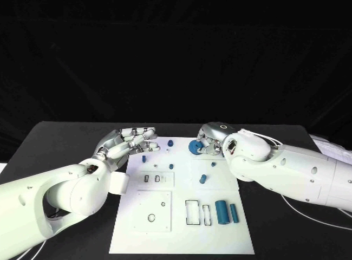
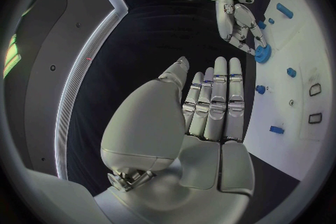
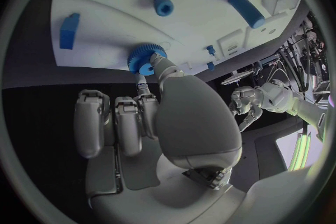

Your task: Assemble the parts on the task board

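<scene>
Several small blue parts (image 1: 202, 179) dot the task board (image 1: 181, 238) near a blue gear (image 1: 196, 147) at its far edge (toothed, round), pinched by the right hand (image 1: 213, 142). Beside the board's far left corner hovers the left hand (image 1: 131, 141), fingers straight, holding nothing. Black bench (image 1: 66, 146) surrounds the board.

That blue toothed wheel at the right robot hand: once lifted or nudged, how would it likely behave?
The blue gear looks like rigid moulded plastic, so it probably stays stiff and light. Its toothed rim should give the right robot hand some purchase, so it seems unlikely to slip. Being round, it might roll across the task board if tipped on edge.
</scene>
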### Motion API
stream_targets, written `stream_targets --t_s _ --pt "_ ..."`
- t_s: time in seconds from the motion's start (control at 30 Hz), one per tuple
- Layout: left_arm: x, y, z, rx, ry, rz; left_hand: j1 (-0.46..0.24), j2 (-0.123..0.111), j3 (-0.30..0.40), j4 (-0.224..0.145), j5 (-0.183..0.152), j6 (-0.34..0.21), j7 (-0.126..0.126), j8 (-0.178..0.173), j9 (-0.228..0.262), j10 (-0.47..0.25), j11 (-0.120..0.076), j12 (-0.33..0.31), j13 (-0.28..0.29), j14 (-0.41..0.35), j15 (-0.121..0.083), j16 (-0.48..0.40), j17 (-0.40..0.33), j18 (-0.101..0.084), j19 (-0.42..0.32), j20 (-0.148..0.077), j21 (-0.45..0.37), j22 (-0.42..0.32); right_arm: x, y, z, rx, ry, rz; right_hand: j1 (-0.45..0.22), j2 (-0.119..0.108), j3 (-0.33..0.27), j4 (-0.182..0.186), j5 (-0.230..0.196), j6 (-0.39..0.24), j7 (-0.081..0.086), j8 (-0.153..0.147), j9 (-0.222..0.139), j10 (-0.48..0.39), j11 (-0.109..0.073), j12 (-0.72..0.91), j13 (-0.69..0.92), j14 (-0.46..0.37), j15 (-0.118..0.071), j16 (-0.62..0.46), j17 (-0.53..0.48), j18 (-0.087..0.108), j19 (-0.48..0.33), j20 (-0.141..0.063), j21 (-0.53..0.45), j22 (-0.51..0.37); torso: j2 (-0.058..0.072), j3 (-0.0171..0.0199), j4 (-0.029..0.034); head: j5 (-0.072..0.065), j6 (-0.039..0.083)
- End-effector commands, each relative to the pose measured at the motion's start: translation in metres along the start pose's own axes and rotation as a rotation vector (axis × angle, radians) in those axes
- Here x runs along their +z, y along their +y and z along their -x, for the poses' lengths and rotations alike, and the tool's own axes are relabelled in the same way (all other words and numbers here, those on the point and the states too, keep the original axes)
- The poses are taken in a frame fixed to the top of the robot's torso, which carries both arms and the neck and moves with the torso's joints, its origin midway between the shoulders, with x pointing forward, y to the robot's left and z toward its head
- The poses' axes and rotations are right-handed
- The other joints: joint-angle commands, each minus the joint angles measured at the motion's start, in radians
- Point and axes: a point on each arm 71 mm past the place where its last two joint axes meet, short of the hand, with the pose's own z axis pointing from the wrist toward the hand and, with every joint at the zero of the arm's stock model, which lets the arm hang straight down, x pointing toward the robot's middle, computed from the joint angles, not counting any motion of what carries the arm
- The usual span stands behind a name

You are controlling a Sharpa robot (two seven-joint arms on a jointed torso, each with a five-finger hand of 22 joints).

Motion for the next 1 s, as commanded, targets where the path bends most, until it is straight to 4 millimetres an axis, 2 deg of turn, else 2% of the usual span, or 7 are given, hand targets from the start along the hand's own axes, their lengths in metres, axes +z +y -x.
stream_targets --t_s 0.03,0.27,0.3,0.47,0.7,0.83,1.0 --pt "0.001 -0.001 -0.002 -0.006 0.025 -0.002 0.008 0.002 0.002 -0.005 -0.005 -0.001 0.009 -0.006 -0.001 -0.001 0.005 -0.003 -0.001 0.007 0.0 -0.003 0.001 0.012 0.006 -0.002 0.003 -0.001 -0.001 0.014 0.005 0.035 -0.057 0.037 -0.019 0.005 0.001 0.004 -0.007 0.047 -0.025 0.003 0.01 0.033 -0.008 0.001 0.142 0.1 -0.007 0.005 0.243 -0.011 0.005 -0.003 0.005 0.002 0.0 -0.0001 0.0011 0.003 -0.001" --pt "0.001 0.0 -0.003 -0.007 0.026 0.0 0.009 0.002 0.003 -0.007 -0.005 -0.002 0.009 -0.007 -0.001 -0.002 0.006 -0.005 -0.001 0.007 0.0 -0.004 0.002 0.012 0.006 -0.002 0.003 -0.001 0.001 0.035 0.005 0.054 -0.052 0.072 -0.025 0.001 0.002 0.004 -0.012 0.048 -0.025 0.0 0.009 0.032 -0.008 -0.002 0.141 0.1 -0.008 0.004 0.241 -0.012 0.007 -0.004 0.007 0.006 0.0 -0.0017 0.0017 0.008 -0.004" --pt "0.001 0.0 -0.003 -0.007 0.026 0.001 0.009 0.002 0.003 -0.007 -0.005 -0.002 0.009 -0.007 -0.001 -0.002 0.006 -0.005 -0.001 0.007 0.0 -0.004 0.002 0.012 0.006 -0.002 0.003 -0.001 0.002 0.038 0.005 0.056 -0.051 0.075 -0.028 0.0 0.003 0.005 -0.013 0.048 -0.025 -0.001 0.009 0.032 -0.008 -0.002 0.141 0.1 -0.007 0.004 0.241 -0.012 0.007 -0.004 0.007 0.005 0.0 -0.0015 0.0002 0.01 -0.004" --pt "0.001 0.0 -0.002 -0.007 0.026 0.001 0.009 0.002 0.003 -0.008 -0.005 -0.002 0.009 -0.007 -0.001 -0.002 0.006 -0.006 -0.001 0.007 0.0 -0.005 0.002 0.011 0.006 -0.002 0.003 -0.002 0.005 0.048 0.003 0.059 -0.042 0.091 -0.031 -0.001 0.003 0.005 -0.015 0.049 -0.025 -0.002 0.009 0.032 -0.008 -0.003 0.141 0.099 -0.007 0.004 0.24 -0.012 0.007 -0.004 0.007 0.005 0.001 -0.0009 0.0003 0.014 -0.004" --pt "0.001 0.0 -0.003 -0.008 0.028 0.001 0.01 0.002 0.003 -0.008 -0.005 -0.002 0.009 -0.008 -0.001 -0.002 0.006 -0.006 -0.001 0.007 0.0 -0.005 0.002 0.011 0.006 -0.002 0.003 -0.002 0.013 0.059 -0.001 0.058 -0.03 0.104 -0.034 -0.003 0.004 0.006 -0.016 0.049 -0.025 -0.003 0.009 0.031 -0.008 -0.005 0.139 0.099 -0.007 0.003 0.239 -0.012 0.007 -0.004 0.007 0.006 0.001 -0.0005 0.0012 0.02 -0.006" --pt "0.001 0.0 -0.003 -0.008 0.029 0.002 0.01 0.002 0.003 -0.008 -0.005 -0.002 0.009 -0.008 -0.001 -0.002 0.006 -0.006 -0.001 0.007 0.0 -0.005 0.002 0.011 0.006 -0.002 0.003 -0.002 0.018 0.064 -0.005 0.057 -0.021 0.108 -0.036 -0.004 0.004 0.006 -0.017 0.048 -0.025 -0.005 0.009 0.031 -0.008 -0.005 0.14 0.099 -0.007 0.003 0.239 -0.012 0.007 -0.005 0.007 0.006 0.003 -0.0017 0.0049 0.018 -0.006" --pt "0.001 0.0 -0.004 -0.008 0.03 0.002 0.01 0.002 0.003 -0.008 -0.005 -0.002 0.009 -0.008 -0.001 -0.002 0.006 -0.006 -0.001 0.007 0.0 -0.005 0.002 0.011 0.006 -0.002 0.003 -0.002 0.021 0.068 -0.009 0.055 -0.014 0.112 -0.039 -0.005 0.004 0.006 -0.019 0.048 -0.024 -0.006 0.009 0.03 -0.007 -0.007 0.139 0.099 -0.007 0.003 0.238 -0.012 0.006 -0.005 0.007 0.006 0.002 -0.002 0.0033 0.021 -0.008"
